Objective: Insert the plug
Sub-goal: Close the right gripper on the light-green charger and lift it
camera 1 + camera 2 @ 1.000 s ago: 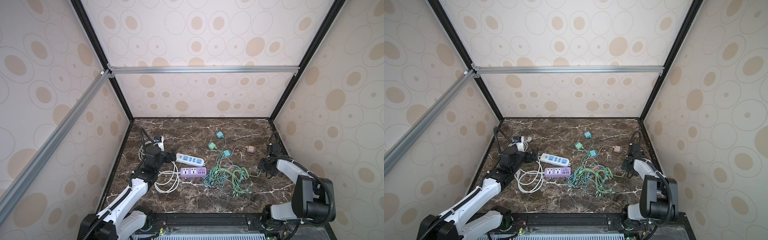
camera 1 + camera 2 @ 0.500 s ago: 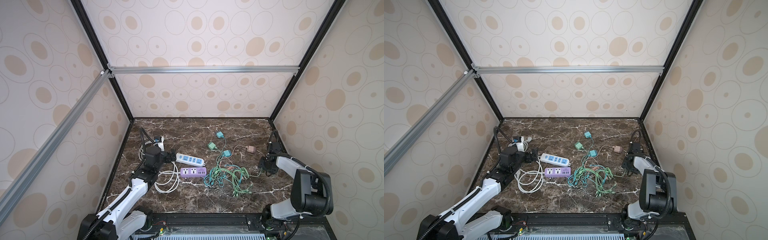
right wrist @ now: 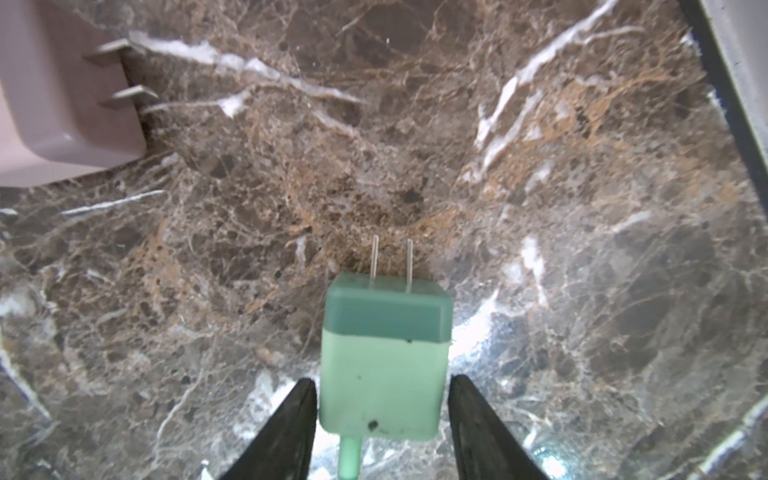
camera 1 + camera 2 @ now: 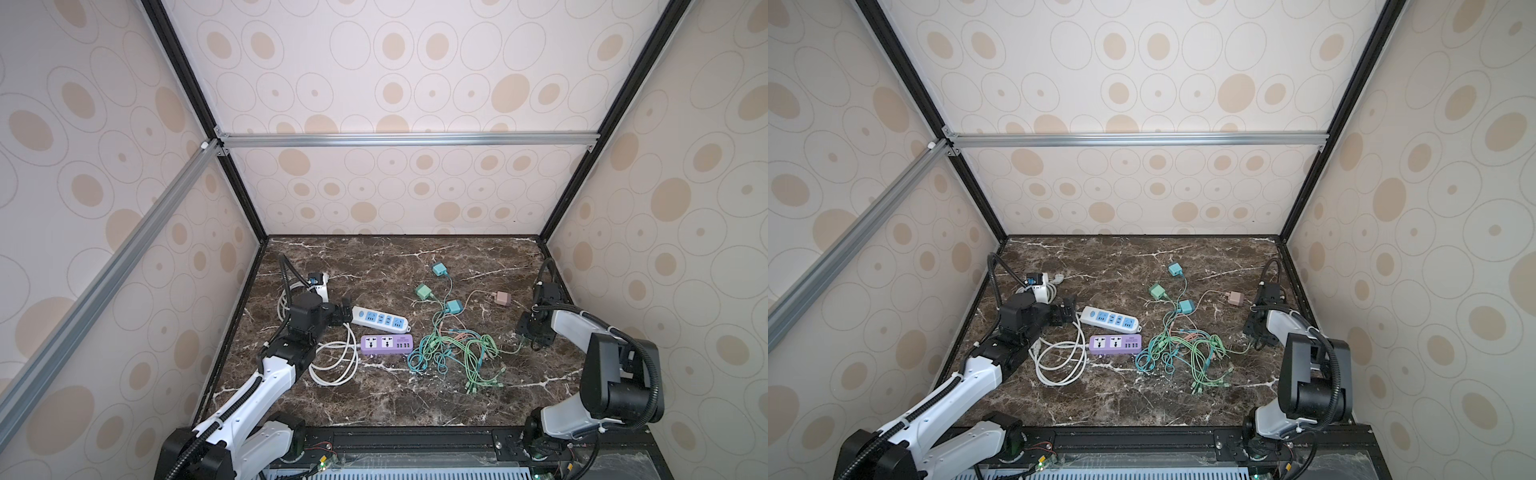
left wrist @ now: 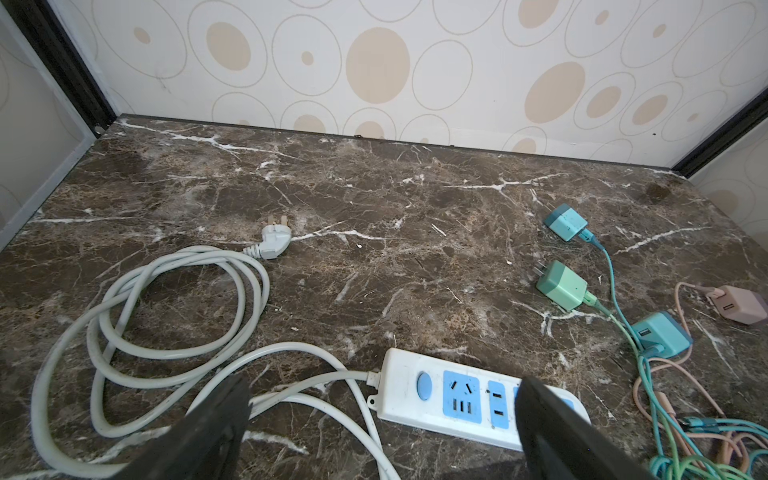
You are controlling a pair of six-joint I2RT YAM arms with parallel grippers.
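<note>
The right claw [image 3: 381, 379] straddles mint-green square plastic plug [image 3: 384, 332], pinch unclear; pink plastic charger [image 4: 503, 298] at eleven o'clock; left claw [image 5: 382, 384] spread.

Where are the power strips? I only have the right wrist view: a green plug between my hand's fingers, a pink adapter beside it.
Observer: Two lie to your left in both top views: a white strip and a purple strip nearer the front edge.
Operator: Is the left hand holding either?
Observer: No. The left hand is open at the white strip's cord end, gripping nothing.
Operator: Anything in my way?
Observer: A tangle of cables lies between your right hand and both strips.
</note>
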